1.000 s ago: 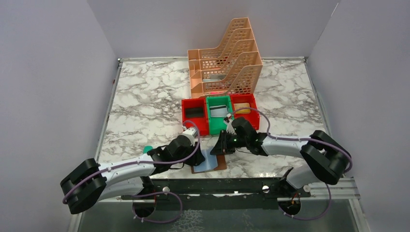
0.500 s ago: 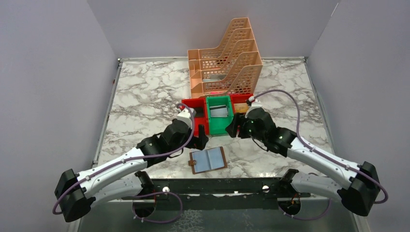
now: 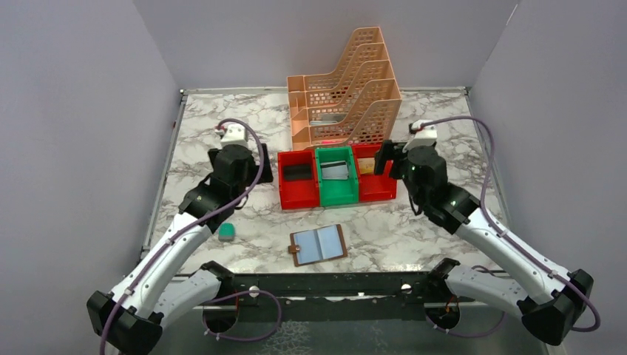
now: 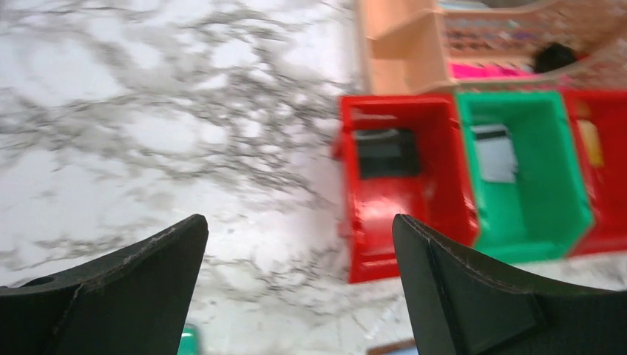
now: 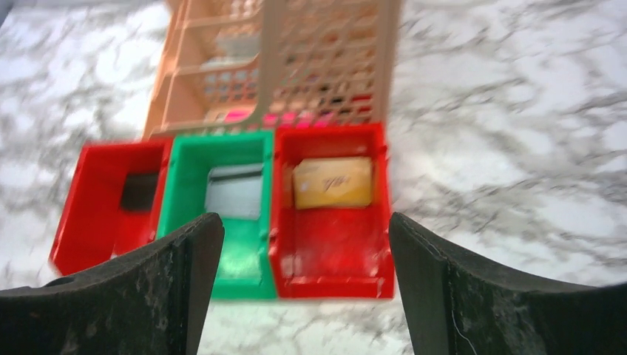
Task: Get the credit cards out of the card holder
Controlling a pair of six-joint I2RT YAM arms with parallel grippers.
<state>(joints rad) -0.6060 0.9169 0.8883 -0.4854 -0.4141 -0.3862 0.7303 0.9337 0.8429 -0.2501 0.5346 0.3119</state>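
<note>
Both grippers spread and empty by the bins; card holder open near the table's front edge.

Overhead: the brown card holder (image 3: 318, 245) lies open, flat on the marble table (image 3: 222, 133), in front of three bins (image 3: 338, 197), well apart from the left gripper (image 3: 260, 164) and right gripper (image 3: 383, 159) flanking the row. Left wrist: jaws wide, nothing between, beside the left red bin (image 4: 384, 196). Right wrist: jaws wide, empty, above the green bin (image 5: 244, 253) holding a grey card (image 5: 235, 194) and the right red bin (image 5: 333, 244) holding a yellow card (image 5: 333, 183).
</note>
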